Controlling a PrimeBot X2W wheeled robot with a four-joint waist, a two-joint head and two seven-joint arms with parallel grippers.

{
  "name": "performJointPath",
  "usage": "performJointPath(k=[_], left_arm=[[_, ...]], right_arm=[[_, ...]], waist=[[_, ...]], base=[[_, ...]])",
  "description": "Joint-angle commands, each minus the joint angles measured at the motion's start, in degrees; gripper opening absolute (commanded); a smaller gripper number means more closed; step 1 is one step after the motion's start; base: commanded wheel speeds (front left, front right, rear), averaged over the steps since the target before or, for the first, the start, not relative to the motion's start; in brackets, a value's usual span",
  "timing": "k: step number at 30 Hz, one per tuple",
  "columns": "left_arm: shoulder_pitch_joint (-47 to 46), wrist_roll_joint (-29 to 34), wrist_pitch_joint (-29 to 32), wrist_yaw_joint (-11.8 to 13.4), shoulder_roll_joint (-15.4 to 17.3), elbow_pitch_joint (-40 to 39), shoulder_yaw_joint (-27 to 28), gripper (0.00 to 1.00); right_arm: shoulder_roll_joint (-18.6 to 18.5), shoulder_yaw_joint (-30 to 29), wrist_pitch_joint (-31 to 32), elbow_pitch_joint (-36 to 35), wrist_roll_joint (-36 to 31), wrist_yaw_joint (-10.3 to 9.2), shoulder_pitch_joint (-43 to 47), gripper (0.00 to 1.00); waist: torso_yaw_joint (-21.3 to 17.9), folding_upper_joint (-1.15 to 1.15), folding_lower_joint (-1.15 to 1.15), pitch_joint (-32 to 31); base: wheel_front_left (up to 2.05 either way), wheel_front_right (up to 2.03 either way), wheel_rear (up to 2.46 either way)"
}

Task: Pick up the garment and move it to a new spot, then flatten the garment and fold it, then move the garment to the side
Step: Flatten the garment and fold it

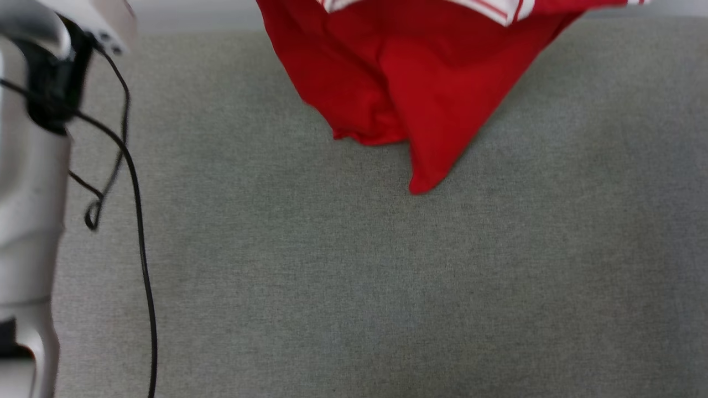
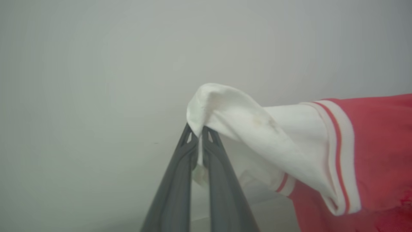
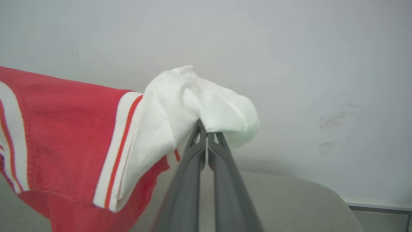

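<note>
Across near and middle ground, surface (image 1: 354, 287): grey-green woven fabric, bare from the near edge up to the cloth.
Far side, wall (image 3: 289, 48): pale and plain, a few faint scuffs on the right in my right wrist view.
Far centre, garment (image 1: 420, 83): red jersey cloth hanging in folds from the top of my head view, bunched and tapering to a lowest corner over the surface. I can't tell if that corner touches it. White panels at both top ends.
Left edge, left forearm (image 1: 27, 193): pale casing with a dark joint, running from near to far and blurred.
Left, cable (image 1: 138, 221): thin and black, looping down beside the forearm.
left gripper (image 2: 198, 130): fingers pinched nearly together on a white fold at one end of the garment. Cloth drapes off to the right, and red body follows past the trim.
right gripper (image 3: 207, 129): fingers pressed together, clamped on the other white fold. Cloth trails off to the left.
stripe trim (image 3: 120, 141): white ribbing with a red line, where white panel meets red.
</note>
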Motion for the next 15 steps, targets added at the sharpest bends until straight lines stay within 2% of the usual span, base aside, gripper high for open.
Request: performJointPath(k=[1, 15], left_arm=[[-2.4, 0.4, -0.5, 0.0, 0.4, 0.9, 0.2, 0.00], [-27.3, 3.0, -7.2, 0.1, 2.2, 13.6, 1.7, 0.00]], right_arm=[[-0.2, 0.4, -0.6, 1.1, -0.5, -0.10, -2.5, 0.00], [-0.2, 4.6, -8.3, 15.7, -4.3, -0.11, -31.5, 0.00]], waist=[[-0.7, 0.00, 0.00, 2.3], [-1.7, 0.00, 0.00, 12.9]], base=[[0.00, 0.00, 0.00], [0.00, 0.00, 0.00]])
